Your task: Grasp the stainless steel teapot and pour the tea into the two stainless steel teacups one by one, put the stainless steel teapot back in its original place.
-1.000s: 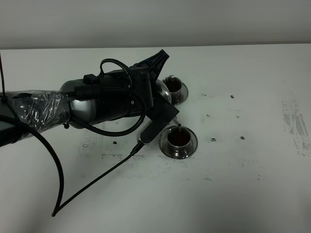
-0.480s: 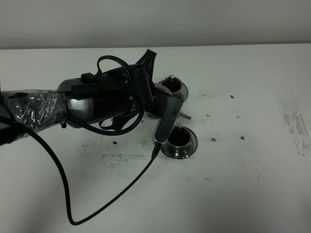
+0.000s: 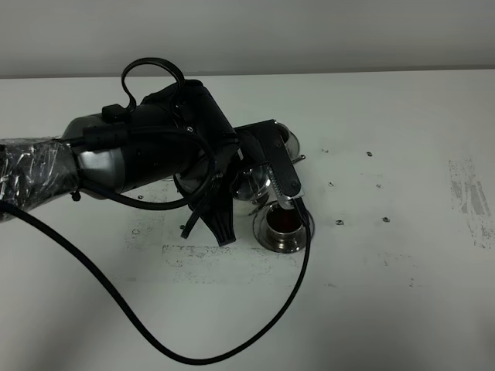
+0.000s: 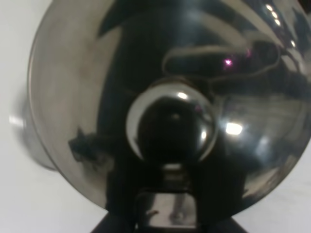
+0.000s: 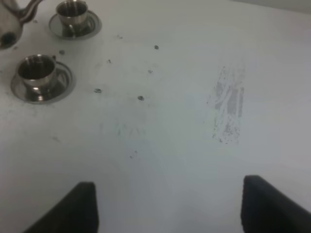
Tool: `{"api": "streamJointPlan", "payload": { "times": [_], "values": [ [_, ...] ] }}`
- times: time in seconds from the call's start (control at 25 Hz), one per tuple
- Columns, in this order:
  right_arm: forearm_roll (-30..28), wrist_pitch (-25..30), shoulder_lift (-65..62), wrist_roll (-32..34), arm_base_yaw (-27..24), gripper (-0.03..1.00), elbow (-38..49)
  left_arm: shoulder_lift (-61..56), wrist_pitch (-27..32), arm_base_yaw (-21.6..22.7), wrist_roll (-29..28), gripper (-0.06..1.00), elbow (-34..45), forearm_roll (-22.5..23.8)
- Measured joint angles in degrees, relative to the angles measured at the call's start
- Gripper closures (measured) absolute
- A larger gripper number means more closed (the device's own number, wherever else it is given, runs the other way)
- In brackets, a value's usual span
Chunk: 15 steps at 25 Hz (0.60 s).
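The left gripper (image 3: pixel 246 179) is clamped shut on the teapot (image 4: pixel 165 97), holding it above the white table (image 3: pixel 387 270). From the high camera the black arm hides most of the pot; only a sliver of shiny steel shows beside the wrist. In the left wrist view the pot fills the picture — its round lid knob (image 4: pixel 171 127) sits right ahead of the fingers, dead centre, with the cone's wall spreading out around it. How far the pot is tipped cannot be told.

The near cup (image 3: pixel 284 224) stands on its saucer just beyond the left fingertips, dark tea inside it. The far cup (image 3: pixel 290 141) peeks out past the gripper's other side, mostly hidden by the arm in the high view; the right wrist view shows it whole (image 5: pixel 73 12), also on a saucer. It holds dark tea too.

The right gripper (image 5: pixel 167 206) hangs with its two fingers (image 5: pixel 73 208) spread wide, nothing between them — bare table lies beneath. Both cups and the pot's spout (image 5: pixel 26 12) lie well away from these fingers, off to one side. A scuffed grey patch (image 5: pixel 228 107) marks the table ahead of them.

A black cable (image 3: pixel 116 294) loops from the left arm across the table.
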Motion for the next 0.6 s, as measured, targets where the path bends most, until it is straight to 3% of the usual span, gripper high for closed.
{"api": "streamJointPlan", "payload": {
  "times": [0.16,0.6],
  "values": [
    [0.00,0.00,0.00,0.00,0.00,0.38,0.00,0.00,2.53,0.00,-0.46,0.77,0.00,-3.79],
    [0.00,0.00,0.00,0.00,0.00,0.38,0.00,0.63,5.97,1.74,-2.55,0.77,3.31,-4.34]
  ]
}}
